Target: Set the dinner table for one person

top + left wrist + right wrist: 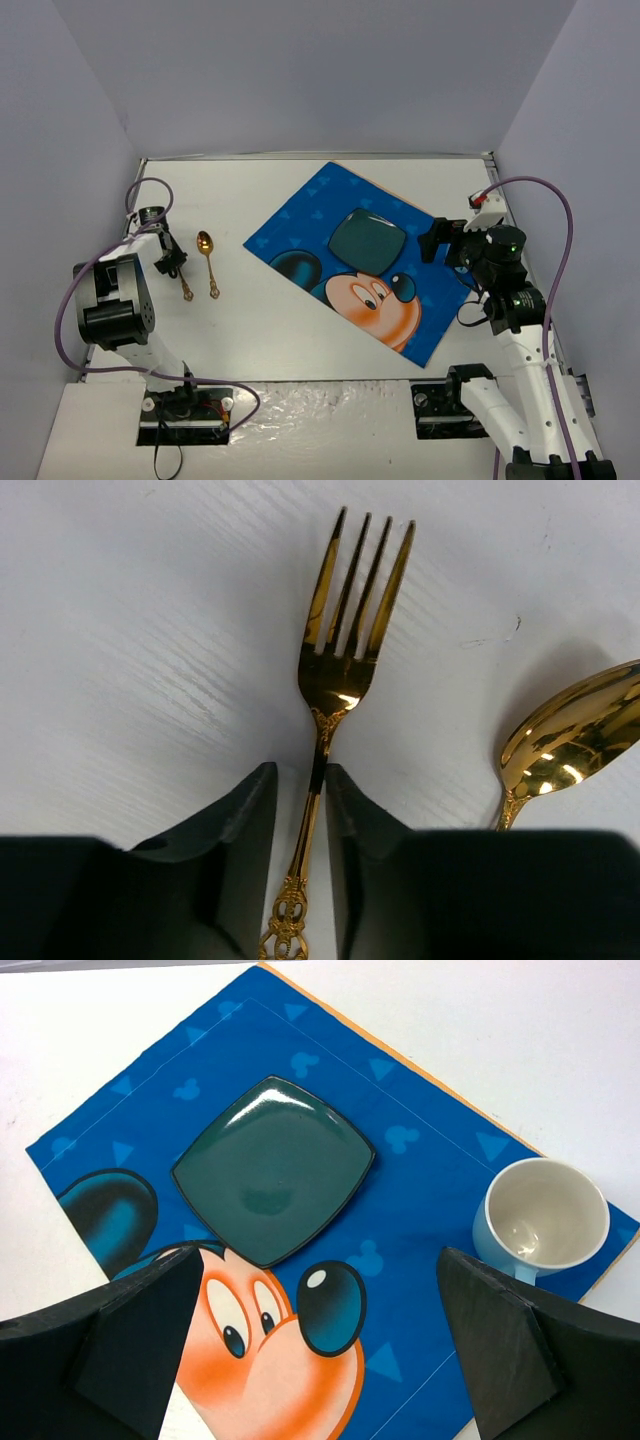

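Observation:
A gold fork (350, 630) lies on the white dinner table (250, 330), tines pointing away from me. My left gripper (300, 785) is low over it, jaws narrowly apart on either side of the handle, with a sliver of table showing on each side. In the top view the left gripper (174, 264) hides most of the fork (186, 291). A gold spoon (208, 262) lies just right of it and also shows in the left wrist view (570, 745). My right gripper (318, 1290) is wide open and empty above the placemat (440, 1130).
The blue Mickey Mouse placemat (330, 205) lies angled at centre right. A dark green square plate (272, 1168) sits on it. A light blue mug (545, 1222) with a white inside stands on its right part, next to my right finger. Grey walls enclose the table.

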